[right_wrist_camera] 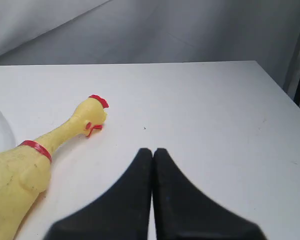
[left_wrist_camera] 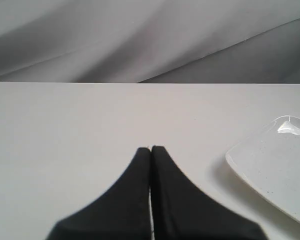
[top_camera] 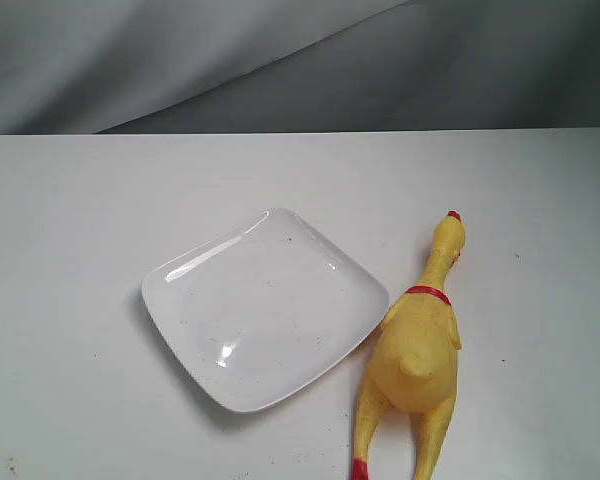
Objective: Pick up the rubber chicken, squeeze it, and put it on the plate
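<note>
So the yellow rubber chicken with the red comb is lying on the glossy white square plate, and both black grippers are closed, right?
Not quite. The yellow rubber chicken lies on the white table beside the glossy white square plate, not on it, as the exterior view shows. The left gripper and the right gripper are indeed both closed.

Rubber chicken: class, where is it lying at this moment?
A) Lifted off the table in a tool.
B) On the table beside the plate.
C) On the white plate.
B: the rubber chicken lies flat on the table next to the plate, which has nothing on it.
</note>
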Action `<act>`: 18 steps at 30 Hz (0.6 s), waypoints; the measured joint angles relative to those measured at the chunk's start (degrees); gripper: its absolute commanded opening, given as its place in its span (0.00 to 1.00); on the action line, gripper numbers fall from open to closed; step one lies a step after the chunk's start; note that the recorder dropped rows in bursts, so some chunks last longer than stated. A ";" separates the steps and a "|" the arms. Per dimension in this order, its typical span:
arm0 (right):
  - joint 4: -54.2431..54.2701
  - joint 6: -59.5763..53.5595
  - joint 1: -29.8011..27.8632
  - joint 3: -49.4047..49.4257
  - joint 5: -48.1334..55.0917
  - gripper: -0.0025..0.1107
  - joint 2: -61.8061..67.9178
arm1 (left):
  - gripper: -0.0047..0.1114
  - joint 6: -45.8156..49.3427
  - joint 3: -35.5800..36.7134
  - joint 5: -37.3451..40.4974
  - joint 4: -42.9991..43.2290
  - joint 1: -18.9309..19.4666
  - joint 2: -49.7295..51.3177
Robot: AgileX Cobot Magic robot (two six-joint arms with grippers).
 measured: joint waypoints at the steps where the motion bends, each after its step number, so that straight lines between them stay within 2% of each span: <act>1: 0.00 0.00 0.00 0.00 0.00 0.02 0.00 | 0.04 0.00 0.00 0.00 0.00 0.00 0.00; 7: 0.00 -0.32 0.00 0.00 -3.00 0.02 0.00 | 0.04 0.00 0.00 0.00 0.00 0.00 0.00; 14: 0.00 -0.32 0.00 0.00 -30.80 0.02 0.00 | 0.04 0.00 0.00 0.00 0.00 0.00 0.00; 18: 0.00 -0.32 0.00 0.00 -41.06 0.02 0.00 | 0.04 0.00 0.00 0.00 0.00 0.00 0.00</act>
